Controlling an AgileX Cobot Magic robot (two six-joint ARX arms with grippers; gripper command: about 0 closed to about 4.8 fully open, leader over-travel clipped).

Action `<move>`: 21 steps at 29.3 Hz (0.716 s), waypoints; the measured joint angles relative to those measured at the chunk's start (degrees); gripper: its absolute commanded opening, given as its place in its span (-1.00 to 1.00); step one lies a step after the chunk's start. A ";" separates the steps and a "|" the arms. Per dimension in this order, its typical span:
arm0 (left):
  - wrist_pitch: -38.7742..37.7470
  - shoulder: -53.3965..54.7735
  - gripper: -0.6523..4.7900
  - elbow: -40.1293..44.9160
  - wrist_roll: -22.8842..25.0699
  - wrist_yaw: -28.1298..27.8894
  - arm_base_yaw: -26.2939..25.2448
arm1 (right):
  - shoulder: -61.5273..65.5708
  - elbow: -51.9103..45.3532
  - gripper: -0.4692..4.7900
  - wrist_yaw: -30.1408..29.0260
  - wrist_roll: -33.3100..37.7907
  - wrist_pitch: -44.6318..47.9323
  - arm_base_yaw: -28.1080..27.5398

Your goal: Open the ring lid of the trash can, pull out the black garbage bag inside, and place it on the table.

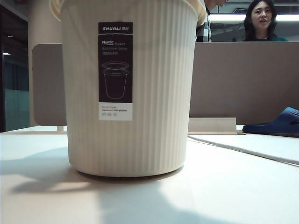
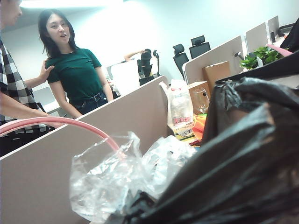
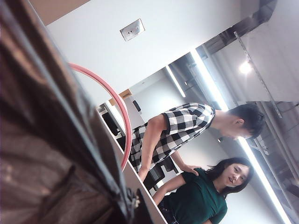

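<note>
Against both shut end effectors, black garbage bag (image 2: 243, 163).

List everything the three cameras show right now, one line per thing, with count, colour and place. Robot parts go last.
trash can: one, cream-white, ribbed, upright on the table, filling the exterior view.
label sticker: one, black and white, on the can's front.
table: one, white, under the can.
partition panel: one, grey-brown, behind the table.
slipper: one, dark blue, far right of the table.
ring lid: one, pink, an arc seen in both wrist views.
black garbage bag: one, glossy black, close before the left wrist camera.
clear plastic film: one bunch, transparent, beside the bag.
people: two, one in a green top, one in a checked shirt, behind the partition.
left gripper, right gripper: neither in view.
</note>
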State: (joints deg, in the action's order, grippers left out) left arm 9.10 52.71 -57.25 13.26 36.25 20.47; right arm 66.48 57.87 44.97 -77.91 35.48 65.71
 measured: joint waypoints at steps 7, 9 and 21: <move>0.02 -0.24 -0.78 -0.02 0.00 -0.42 -0.04 | 0.00 1.79 -0.83 0.00 -0.44 -0.50 0.00; 0.00 -0.52 -0.78 -0.02 0.00 -0.50 -0.04 | 0.00 2.71 -0.83 -0.02 -0.50 -0.55 -0.04; 0.04 -0.70 -0.78 -3.82 -0.02 -0.70 -0.04 | 0.00 6.38 -0.83 -1.44 -1.97 -2.01 -0.04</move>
State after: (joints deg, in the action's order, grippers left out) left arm 9.15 52.01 -61.08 13.23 35.55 20.43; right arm 66.48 64.25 43.53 -79.88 33.47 65.67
